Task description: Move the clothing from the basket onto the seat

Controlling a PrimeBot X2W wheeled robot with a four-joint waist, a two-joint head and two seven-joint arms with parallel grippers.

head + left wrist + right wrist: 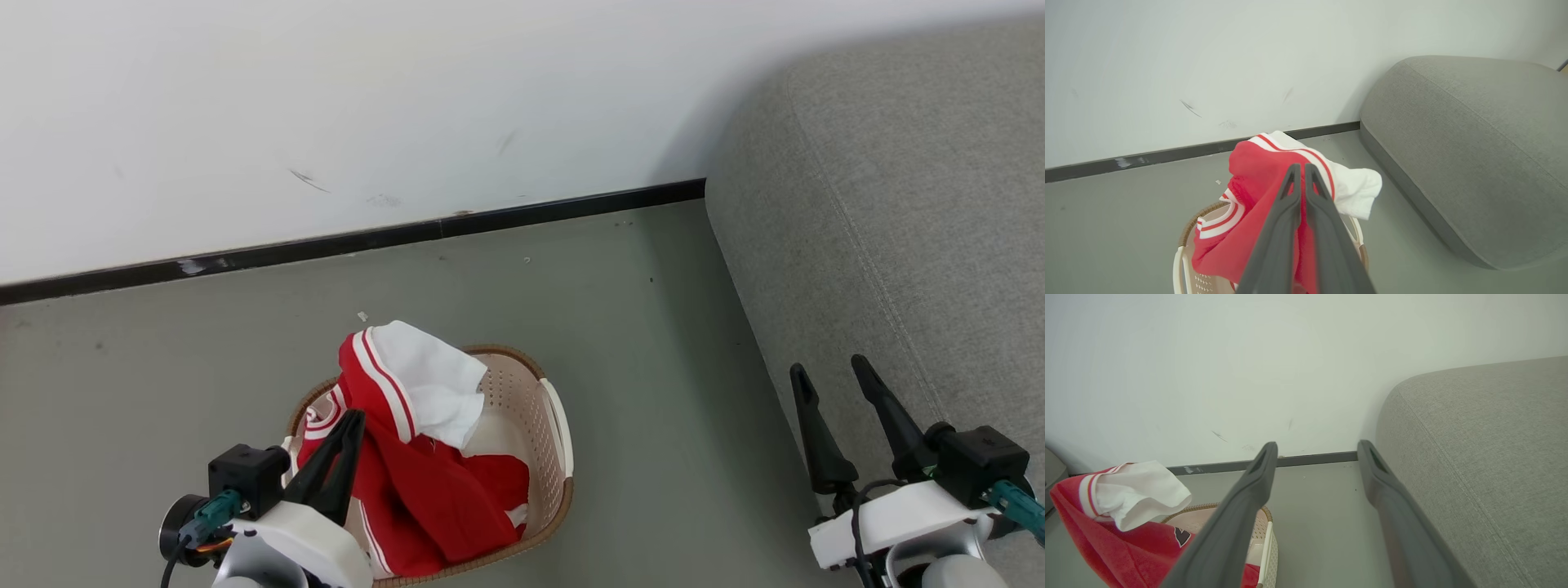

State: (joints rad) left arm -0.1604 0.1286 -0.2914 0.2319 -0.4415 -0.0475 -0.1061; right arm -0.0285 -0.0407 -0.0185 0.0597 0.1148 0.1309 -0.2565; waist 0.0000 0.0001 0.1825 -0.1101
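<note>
A red garment with white panels and white stripe trim, the clothing (424, 482), rises in a peak out of the cream basket (543, 425) at the lower left of the head view. My left gripper (353, 415) is shut on the clothing's red fabric and holds it up above the rim. In the left wrist view the closed gripper (1300, 166) lies against the clothing (1249, 171), over the basket (1180, 261). My right gripper (829, 364) stands open and holds nothing in front of the grey seat (898, 204). The right wrist view shows this gripper (1317, 444), the clothing (1126, 547), basket (1265, 539) and seat (1494, 457).
A white wall (408, 106) with a black skirting board (490, 220) runs behind the basket. Grey floor (653, 367) separates the basket from the seat on the right. The seat's rounded edge (1392, 163) lies well away from the basket's right side.
</note>
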